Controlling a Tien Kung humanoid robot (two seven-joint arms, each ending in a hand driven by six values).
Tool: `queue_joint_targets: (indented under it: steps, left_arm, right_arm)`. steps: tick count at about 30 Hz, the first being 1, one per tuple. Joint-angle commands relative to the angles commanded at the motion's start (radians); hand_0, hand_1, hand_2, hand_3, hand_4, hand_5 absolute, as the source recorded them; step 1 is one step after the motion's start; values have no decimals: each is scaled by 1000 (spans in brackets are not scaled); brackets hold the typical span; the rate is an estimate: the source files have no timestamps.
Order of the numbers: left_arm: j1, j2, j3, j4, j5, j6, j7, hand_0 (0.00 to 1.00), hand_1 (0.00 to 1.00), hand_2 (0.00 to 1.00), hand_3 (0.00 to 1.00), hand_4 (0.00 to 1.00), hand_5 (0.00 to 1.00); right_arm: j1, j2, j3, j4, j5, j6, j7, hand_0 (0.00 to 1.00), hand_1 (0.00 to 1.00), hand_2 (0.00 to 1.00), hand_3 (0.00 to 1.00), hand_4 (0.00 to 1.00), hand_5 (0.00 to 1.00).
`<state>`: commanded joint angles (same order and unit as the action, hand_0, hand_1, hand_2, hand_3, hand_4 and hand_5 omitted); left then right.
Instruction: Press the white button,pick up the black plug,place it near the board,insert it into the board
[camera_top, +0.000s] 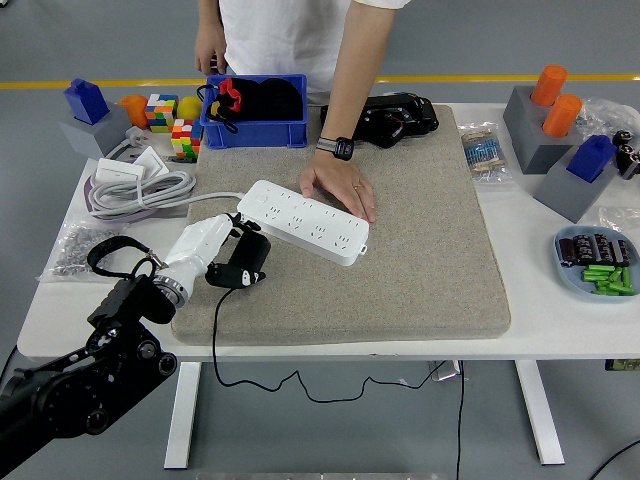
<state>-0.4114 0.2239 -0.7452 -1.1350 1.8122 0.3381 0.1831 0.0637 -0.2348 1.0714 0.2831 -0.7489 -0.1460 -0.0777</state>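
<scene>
While left hand (222, 255) grips black plug (240, 268) | plug long axis slants toward board (305, 220)

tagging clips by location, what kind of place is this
Likely a robotics lab or test floor in an industrial hall: grey floor with a yellow line, a white table with a felt mat, a power strip, and a blue bin.
</scene>
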Motion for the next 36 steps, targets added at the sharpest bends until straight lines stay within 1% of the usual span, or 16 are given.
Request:
queue_joint_targets:
  steps: [1,2,7,8,13,14,19,20,25,26,30,31,32,36]
  left_arm:
    - [-1,0,2,2,0,1,2,383,566,612,607,858,55]
    - [-1,-1,3,4,1,1,3,303,497,576,593,748,2]
    - [-1,-2,6,10,10,9,8,303,497,576,593,748,2]
    - [-2,-2,5,10,16,9,12,240,438,500,574,670,2]
    - [-7,-4,4,15,48,2,28,240,438,500,574,670,2]
    - [-7,-4,4,16,54,1,31,211,351,438,536,532,2]
    - [-6,-4,2,18,71,0,29,211,351,438,536,532,2]
    - [-6,-4,1,17,72,1,27,157,236,360,428,359,2]
    - [-9,-3,-12,0,75,17,11,157,236,360,428,359,2]
    - [-10,-3,-15,-4,76,19,10,126,197,309,378,253,2]
    - [-23,-2,-26,-21,75,26,2,126,197,309,378,253,2]
    - [-30,-3,-27,-23,74,28,0,126,197,309,378,253,2]
    - [-35,-3,-27,-24,72,28,0,124,185,290,365,222,2]
    - [-77,-10,-22,-5,65,36,-8,124,185,290,365,222,2]
  right_arm:
    - [0,0,0,0,-1,0,0,620,567,607,545,647,317]
    - [0,0,0,0,-1,0,0,623,567,607,546,646,317]
    - [0,1,-1,1,0,-2,3,623,567,607,546,646,317]
    - [0,1,-2,1,0,-3,5,622,565,606,546,645,316]
    - [-1,0,-3,1,2,-6,10,622,565,606,546,645,316]
    - [-1,0,-4,1,3,-6,11,621,563,604,546,643,313]
    - [-1,0,-5,1,4,-9,16,621,563,604,546,643,313]
    - [-1,0,-5,0,5,-9,16,619,564,603,541,640,316]
    - [-1,1,-4,0,6,-11,18,619,564,603,541,640,316]
    - [0,0,-4,0,6,-11,19,619,564,602,540,639,319]
    - [0,0,-4,0,7,-13,21,619,564,602,540,639,319]
    - [-1,0,-5,1,7,-13,22,619,564,602,540,639,319]
    - [-1,0,-5,0,7,-13,22,618,563,602,538,638,318]
    - [-1,1,-7,1,8,-13,22,618,563,602,538,638,318]
